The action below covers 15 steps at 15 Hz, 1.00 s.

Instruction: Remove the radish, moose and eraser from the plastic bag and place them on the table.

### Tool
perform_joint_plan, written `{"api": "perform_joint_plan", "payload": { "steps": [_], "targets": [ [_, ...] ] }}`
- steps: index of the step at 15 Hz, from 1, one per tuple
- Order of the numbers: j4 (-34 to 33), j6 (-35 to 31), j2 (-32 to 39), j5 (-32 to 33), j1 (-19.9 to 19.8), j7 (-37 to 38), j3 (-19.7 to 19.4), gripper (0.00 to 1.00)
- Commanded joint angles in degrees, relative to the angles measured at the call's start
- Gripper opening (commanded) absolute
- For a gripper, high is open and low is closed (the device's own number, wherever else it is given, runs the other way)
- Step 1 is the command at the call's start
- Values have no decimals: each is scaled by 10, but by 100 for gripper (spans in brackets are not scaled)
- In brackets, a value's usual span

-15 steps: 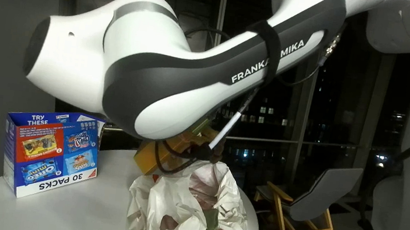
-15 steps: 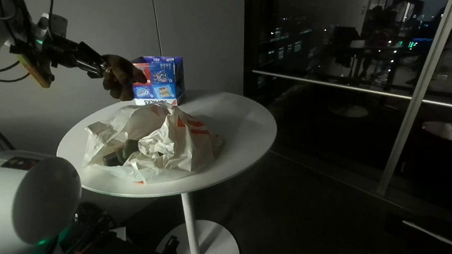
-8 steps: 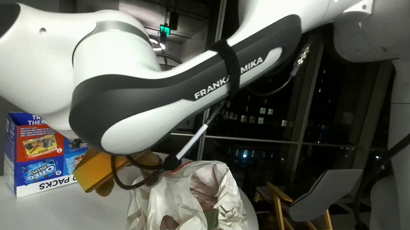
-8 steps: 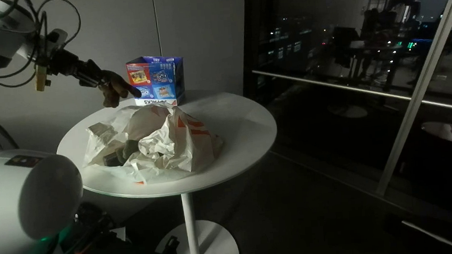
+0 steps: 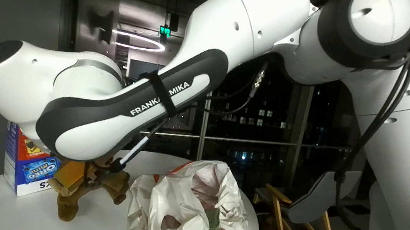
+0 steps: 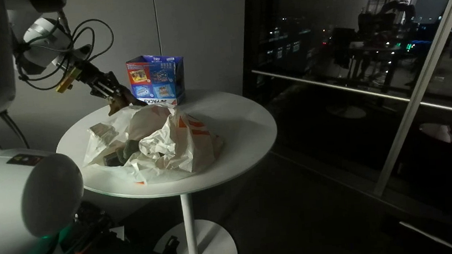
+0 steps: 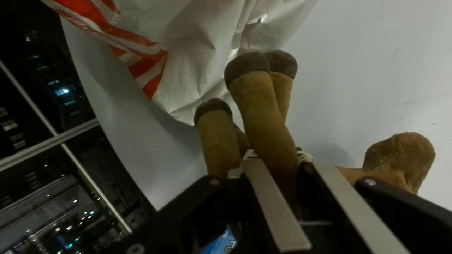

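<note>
- So the moose (image 7: 261,116) is clamped in the gripper (image 7: 277,157), with a leg squeezed between the fingers (image 7: 273,204) in the wrist view.
- It's held outside the bag (image 6: 193,149), over the table (image 5: 99,226); the legs are pointed toward the bag, and the head (image 5: 68,206) is tipped down in an exterior view. Whether the bag or table is touched can't really be told.
- The bag is pretty crumpled, spread on the table with its mouth gaping and orange stripes printed on it.
- A green lump (image 5: 212,224) and a dark block (image 6: 111,159) can be spotted in the opening, right beside each other. What they are can't be made out for sure.
- A snack box (image 6: 155,78) is parked near the table's edge, partly covered by the arm (image 5: 85,116) in an exterior view.
- A chair (image 5: 303,203) can be seen past the table.
</note>
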<state>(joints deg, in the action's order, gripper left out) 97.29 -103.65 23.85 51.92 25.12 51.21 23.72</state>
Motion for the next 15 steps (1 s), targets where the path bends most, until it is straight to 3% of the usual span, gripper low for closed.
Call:
{"api": "perform_joint_plan", "payload": {
  "steps": [1, 4, 7, 11, 15],
  "targets": [
    [-45, -2, 13, -99, 4, -120, -14, 58],
    [-32, 19, -22, -209, 0, -187, -23, 80],
    [11, 35, -85, -300, -6, -181, -45, 100],
    [101, 85, -187, -381, -30, -120, -77, 100],
    [219, 90, -288, -440, -77, -84, -103, 100]
  ]
}}
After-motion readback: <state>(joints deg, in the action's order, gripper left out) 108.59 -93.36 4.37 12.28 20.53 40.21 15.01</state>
